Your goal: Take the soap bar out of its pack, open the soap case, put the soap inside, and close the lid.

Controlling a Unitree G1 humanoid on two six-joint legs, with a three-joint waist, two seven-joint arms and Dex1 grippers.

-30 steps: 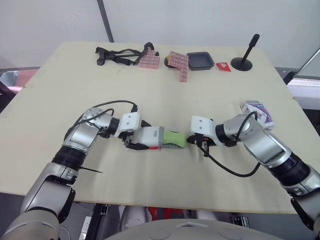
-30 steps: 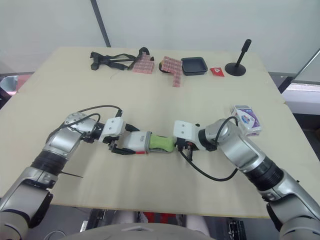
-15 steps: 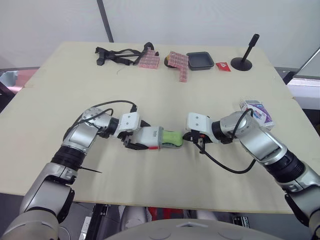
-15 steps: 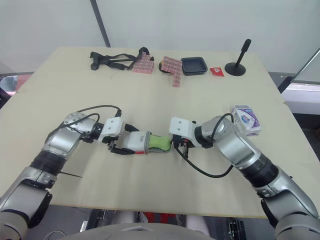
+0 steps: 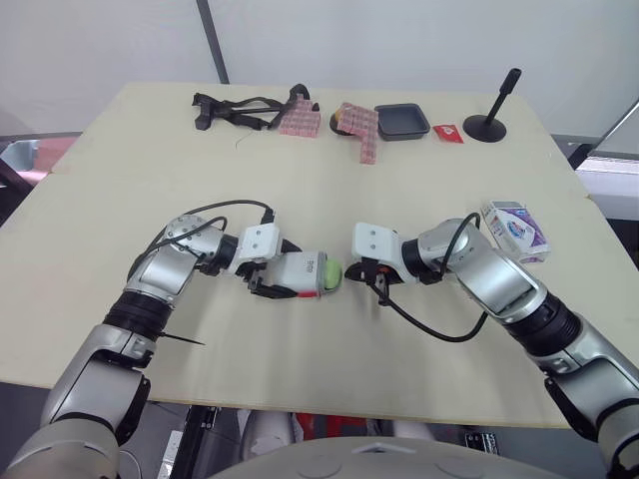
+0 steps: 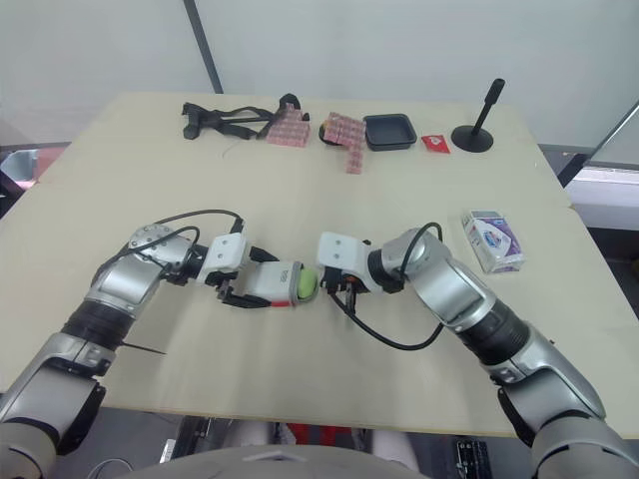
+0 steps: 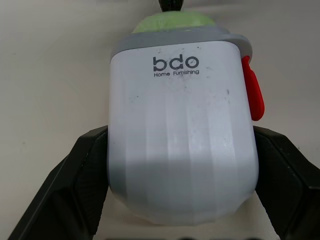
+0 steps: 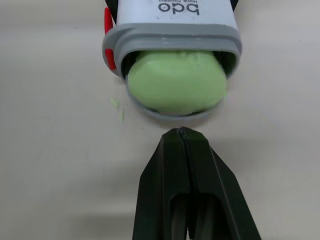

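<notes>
My left gripper (image 5: 283,277) grips a white soap case (image 5: 300,274) with a grey rim and a red latch (image 7: 251,89); it holds the case lying on the table, mouth toward my right arm. The green soap bar (image 8: 175,80) sits mostly inside the case, only its rounded end sticking out (image 5: 331,272). The tips of my shut right gripper (image 8: 181,132) are right at that end; I cannot tell whether they touch it. The purple and white soap pack (image 5: 514,228) lies on the table beyond my right forearm.
At the table's far edge lie a black strap (image 5: 230,108), red-patterned packets (image 5: 357,128), a black tray (image 5: 401,121), a small red sachet (image 5: 446,132) and a black stand (image 5: 489,115). Green soap crumbs (image 8: 118,107) lie by the case mouth.
My right gripper has moved left toward the case, and the soap has slid deeper in, from half out to only its end showing. The left gripper has held the case still.
</notes>
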